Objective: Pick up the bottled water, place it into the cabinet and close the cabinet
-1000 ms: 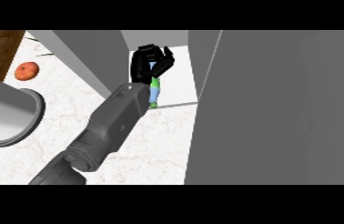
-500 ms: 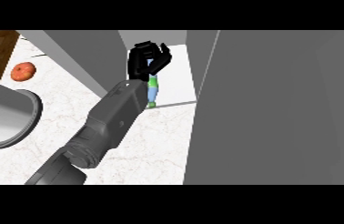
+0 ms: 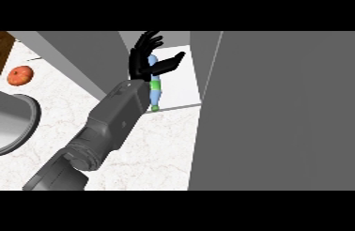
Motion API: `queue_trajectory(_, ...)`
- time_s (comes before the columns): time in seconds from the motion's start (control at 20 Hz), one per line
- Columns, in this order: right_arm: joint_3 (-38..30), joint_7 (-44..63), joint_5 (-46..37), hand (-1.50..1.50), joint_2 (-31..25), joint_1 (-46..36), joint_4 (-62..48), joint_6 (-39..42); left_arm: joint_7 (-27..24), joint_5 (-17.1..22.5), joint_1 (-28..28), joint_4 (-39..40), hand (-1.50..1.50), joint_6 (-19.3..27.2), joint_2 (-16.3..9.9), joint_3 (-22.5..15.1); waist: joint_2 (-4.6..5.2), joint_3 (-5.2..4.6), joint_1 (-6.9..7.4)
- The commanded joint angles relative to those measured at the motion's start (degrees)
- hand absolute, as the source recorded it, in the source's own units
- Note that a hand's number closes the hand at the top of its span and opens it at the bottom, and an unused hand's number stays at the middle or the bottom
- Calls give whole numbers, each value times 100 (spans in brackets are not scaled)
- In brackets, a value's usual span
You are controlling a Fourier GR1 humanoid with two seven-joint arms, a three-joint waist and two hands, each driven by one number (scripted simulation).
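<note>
The bottled water [image 3: 155,87], pale blue with a green label and green cap, lies on the white floor of the open cabinet [image 3: 181,87], cap toward the counter. My left hand [image 3: 142,61] is over its far end, open. The fingers spread upward and the thumb sticks out on the bottle's right side. The grey forearm covers the bottle's left edge. The cabinet's grey door [image 3: 277,112] stands open and fills the right side of the view. My right hand does not show.
A red-orange round fruit [image 3: 21,75] sits on the marble counter [image 3: 159,145] at far left. Below it is the rim of a grey metal vessel [image 3: 17,124]. A grey cabinet wall [image 3: 83,56] runs beside my forearm.
The left hand's fingers were curled round the bottle; they have straightened and spread, letting it go. The bottle lies where it was.
</note>
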State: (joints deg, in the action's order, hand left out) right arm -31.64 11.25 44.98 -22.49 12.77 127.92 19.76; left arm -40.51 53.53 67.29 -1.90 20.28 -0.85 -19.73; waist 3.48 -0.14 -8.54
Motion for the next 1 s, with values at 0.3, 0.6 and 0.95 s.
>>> queue_trajectory(0.3,43,-84,-39,-150,26,-75,-75,143,-172,-144,110,186,-150,198,42,-86,24,3,-9)
queue_trajectory(0.6,212,-17,-34,-150,120,-12,45,176,-54,-365,369,67,-150,30,82,-285,0,3,-102)
queue_trajectory(0.95,12,-92,-68,-150,167,184,-31,324,-437,-543,413,-88,150,-188,84,-409,-113,11,63)
